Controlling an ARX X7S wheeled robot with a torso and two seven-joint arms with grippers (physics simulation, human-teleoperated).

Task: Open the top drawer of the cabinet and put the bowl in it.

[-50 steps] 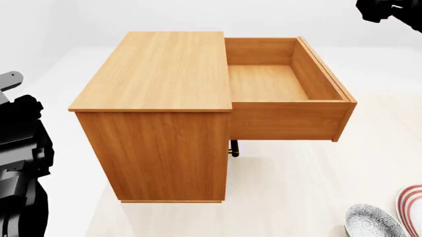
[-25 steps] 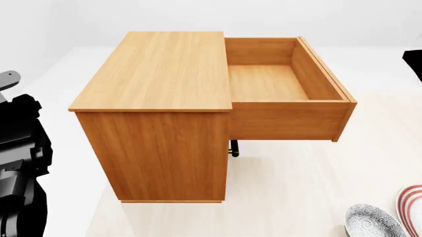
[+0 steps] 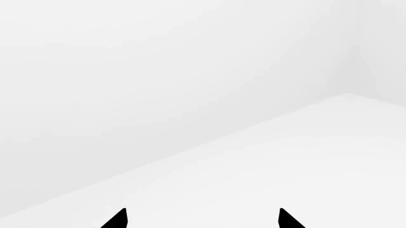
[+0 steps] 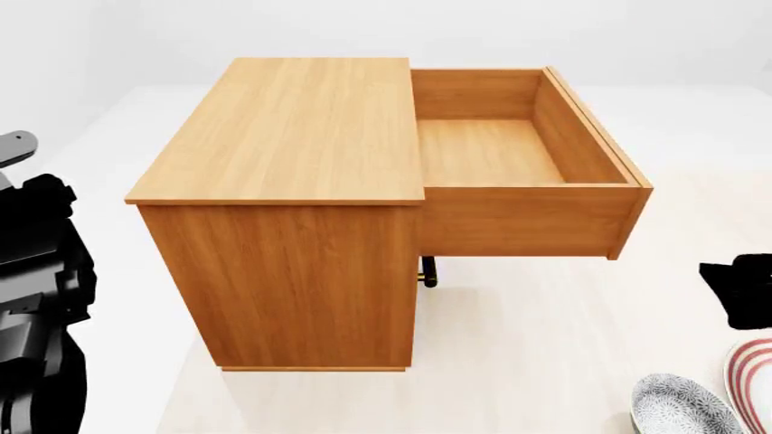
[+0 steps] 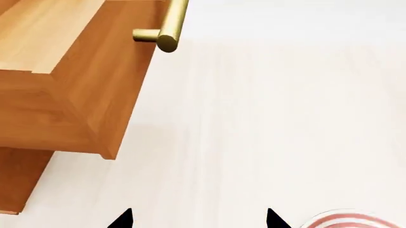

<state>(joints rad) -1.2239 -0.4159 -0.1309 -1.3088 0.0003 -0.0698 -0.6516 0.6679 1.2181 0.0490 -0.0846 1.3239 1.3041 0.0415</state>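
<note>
The orange-brown cabinet [image 4: 289, 181] stands mid-view with its top drawer [image 4: 519, 154] pulled far out to the right, its wooden box empty. In the right wrist view the drawer's front corner [image 5: 82, 85] and brass handle [image 5: 168, 26] show. The speckled bowl [image 4: 682, 407] rests on the floor at the lower right. My right gripper [image 5: 198, 219] hangs open over bare floor, apart from the drawer; its arm [image 4: 742, 289] shows at the right edge above the bowl. My left gripper [image 3: 201, 218] is open, facing white wall and floor.
A white plate with red rings [image 4: 754, 380] lies right beside the bowl and peeks into the right wrist view [image 5: 349, 221]. A lower drawer's handle end [image 4: 428, 271] shows under the open drawer. My left arm [image 4: 36, 307] fills the left edge.
My right arm has dropped from the upper right corner of the head view down the right edge to just above the bowl. The cabinet, drawer, bowl and left arm are unmoved.
</note>
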